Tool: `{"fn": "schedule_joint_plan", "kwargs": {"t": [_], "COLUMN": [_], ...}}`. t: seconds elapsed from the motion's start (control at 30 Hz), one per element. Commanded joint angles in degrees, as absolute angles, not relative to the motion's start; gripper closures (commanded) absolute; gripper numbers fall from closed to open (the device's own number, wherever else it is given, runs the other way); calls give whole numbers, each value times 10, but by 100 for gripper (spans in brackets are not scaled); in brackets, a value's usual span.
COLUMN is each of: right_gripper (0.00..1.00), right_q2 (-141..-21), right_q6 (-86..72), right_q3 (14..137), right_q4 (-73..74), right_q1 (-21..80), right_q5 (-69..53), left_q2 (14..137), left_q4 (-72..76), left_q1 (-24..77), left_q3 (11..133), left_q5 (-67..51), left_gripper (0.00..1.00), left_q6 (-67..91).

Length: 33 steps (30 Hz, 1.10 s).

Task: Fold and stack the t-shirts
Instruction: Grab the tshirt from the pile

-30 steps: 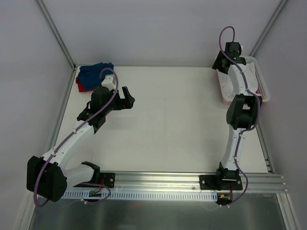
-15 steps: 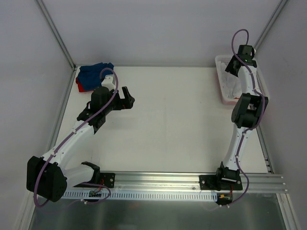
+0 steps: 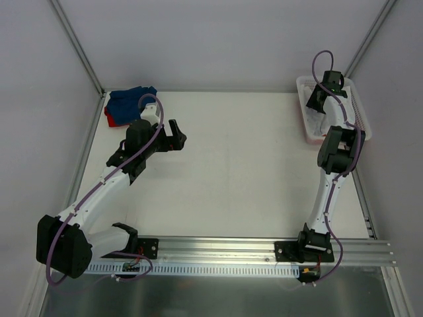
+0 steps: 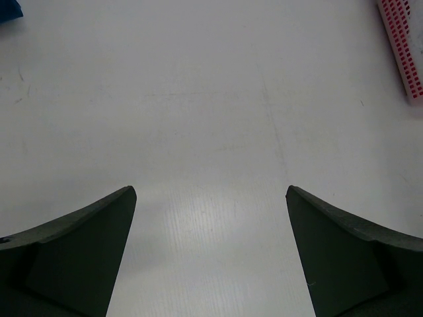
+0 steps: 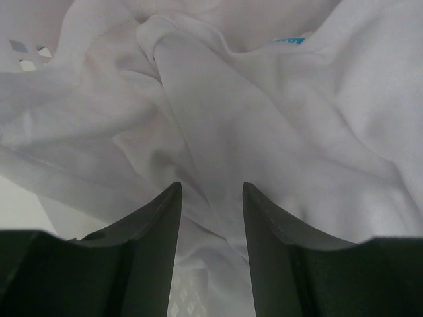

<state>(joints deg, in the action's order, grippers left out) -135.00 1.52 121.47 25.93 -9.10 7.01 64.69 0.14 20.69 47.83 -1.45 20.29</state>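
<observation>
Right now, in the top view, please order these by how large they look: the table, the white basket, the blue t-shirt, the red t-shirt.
1. table
2. white basket, partly hidden by the right arm
3. blue t-shirt
4. red t-shirt, only a sliver showing

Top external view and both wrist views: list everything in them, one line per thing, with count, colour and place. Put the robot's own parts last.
blue t-shirt: one, blue, folded at the far left corner of the table
red t-shirt: one, red, showing from under the blue one
white t-shirt: one, white, bunched in the basket
basket: one, white lattice, far right edge of the table
table: one, white, under everything
rail: one, silver, near edge, carrying both arm bases
left hand: one, black, open over bare table
right hand: one, black, in the basket, a fold of the white t-shirt between its fingers
</observation>
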Motion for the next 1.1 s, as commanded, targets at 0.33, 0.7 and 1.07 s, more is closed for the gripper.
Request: {"fn": "schedule_joint_plan", "kwargs": {"t": [0.33,0.7,1.07], "right_gripper": [69,80,100], "right_q2": [-1345,-1338,-1303], "right_q6": [24,21,8], "right_q3": [1199,1156,1131], "right_q4": [214,190,185], "right_q1": [-96,-96,-96], "right_q5": [43,33,34], "left_q2": [647,636,637], "left_q4": [19,20,18], "left_q1": [217,220,223], "left_q3": [477,475,473], "left_q5": [-14,-13,-12], "left_gripper": [1,1,1], "left_q6": [192,192,193]}}
